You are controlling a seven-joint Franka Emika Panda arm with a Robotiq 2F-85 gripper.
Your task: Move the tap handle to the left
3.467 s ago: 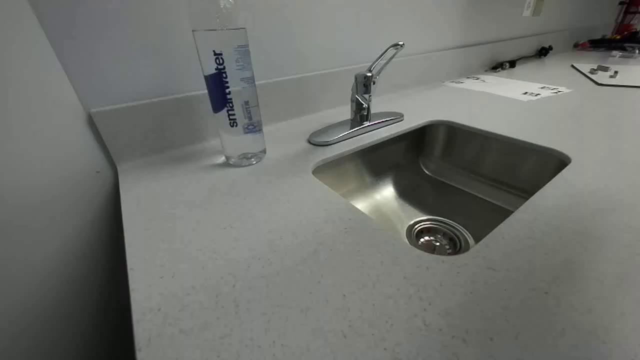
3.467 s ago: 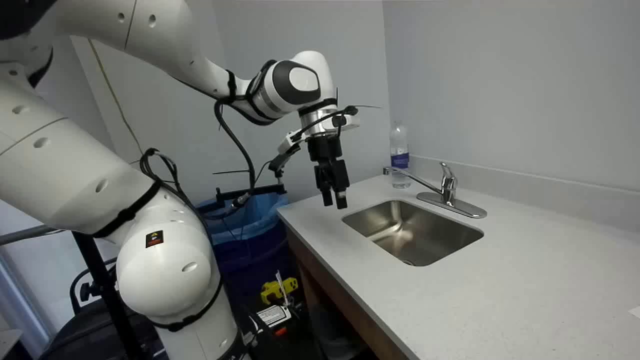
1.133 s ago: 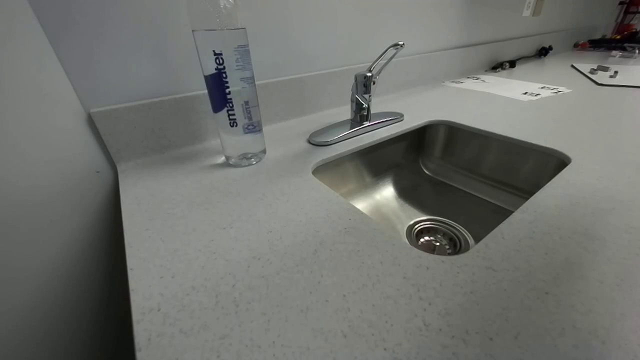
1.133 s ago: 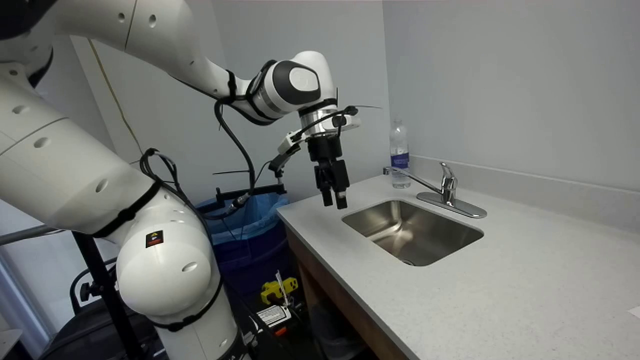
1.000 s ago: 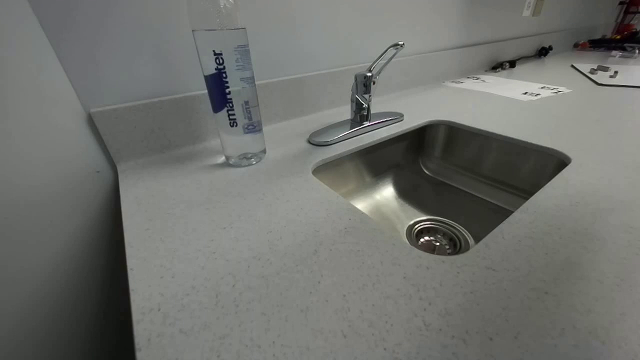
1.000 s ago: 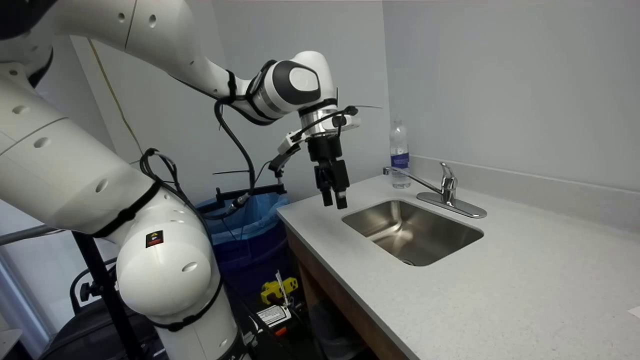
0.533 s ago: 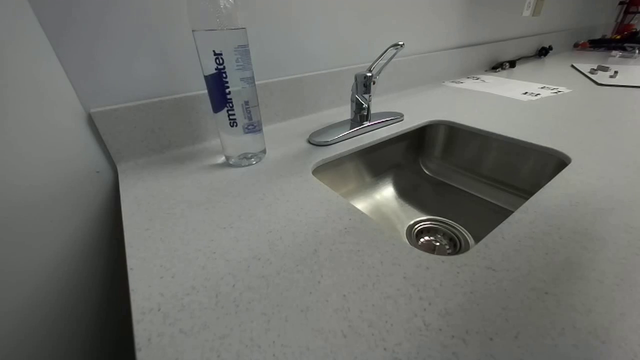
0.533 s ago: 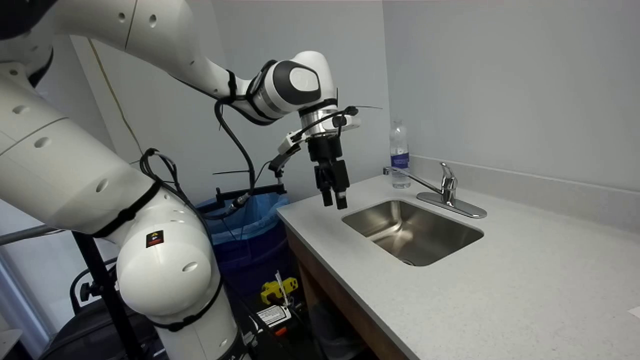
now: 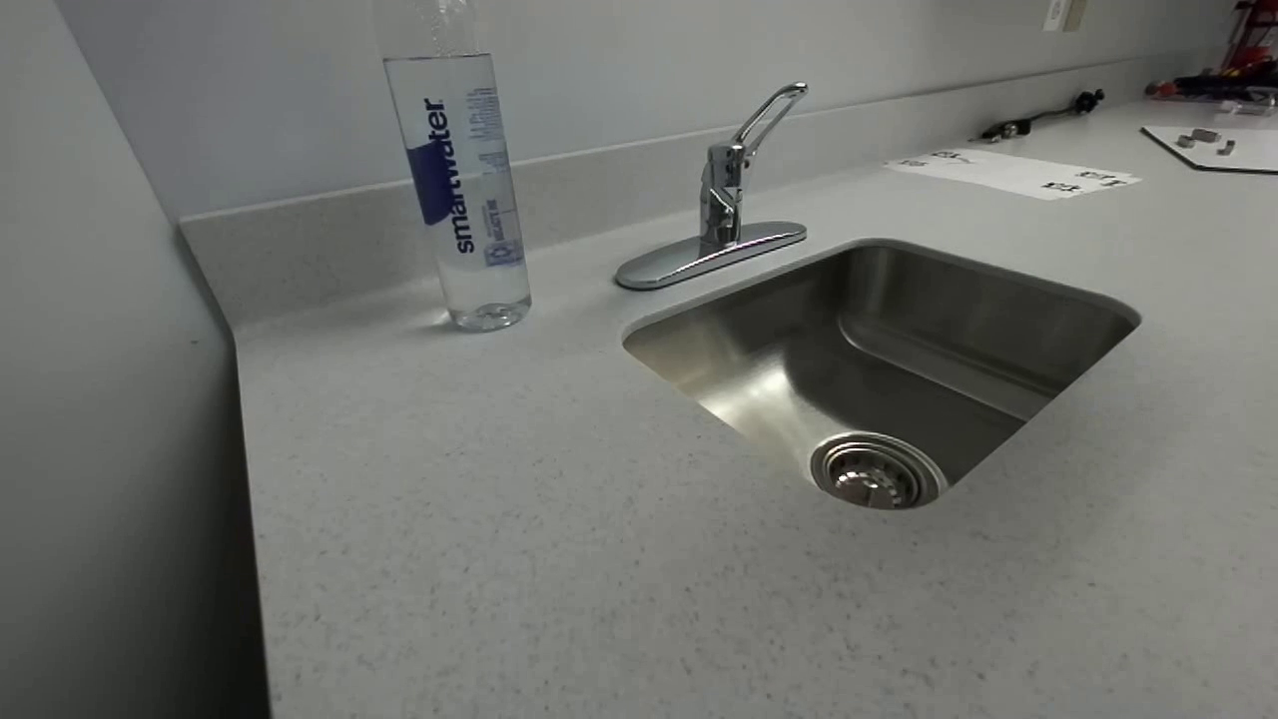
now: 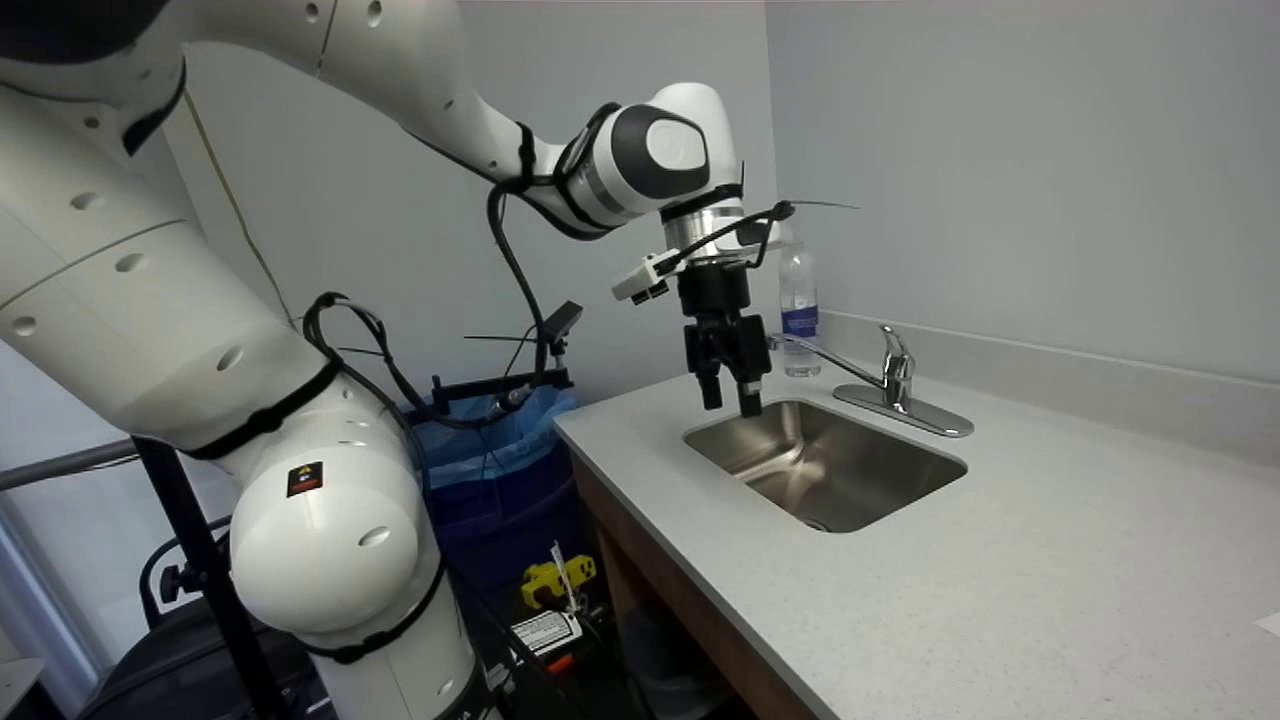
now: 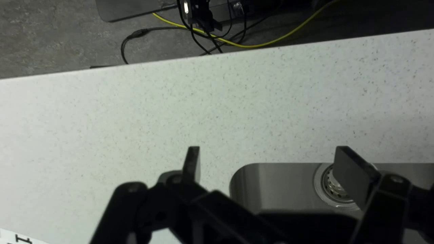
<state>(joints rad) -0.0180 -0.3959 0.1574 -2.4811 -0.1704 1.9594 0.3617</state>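
The tap handle (image 9: pixel 796 90) is a slim chrome looped lever on top of a short chrome faucet body (image 9: pixel 721 200). It slants up and to the right in that exterior view. It also shows in an exterior view (image 10: pixel 894 341), tilted up and to the left above the body. My gripper (image 10: pixel 731 403) is black, points down and hangs above the left part of the sink, apart from the faucet and well to the left of the handle. In the wrist view my gripper (image 11: pixel 268 149) has its fingers wide apart with nothing between them. The handle is out of the wrist view.
A long chrome spout (image 10: pixel 835 358) reaches left toward a clear water bottle (image 10: pixel 800 320) near the wall corner. The steel sink (image 9: pixel 889 340) is set into the speckled counter (image 9: pixel 479 519). Paper sheets (image 9: pixel 1008 176) lie further along. A blue-lined bin (image 10: pixel 540 420) stands beside the counter.
In an exterior view, my arm and gripper have moved right, from left of the sink to above its left part. The tap handle and the bottle have not moved.
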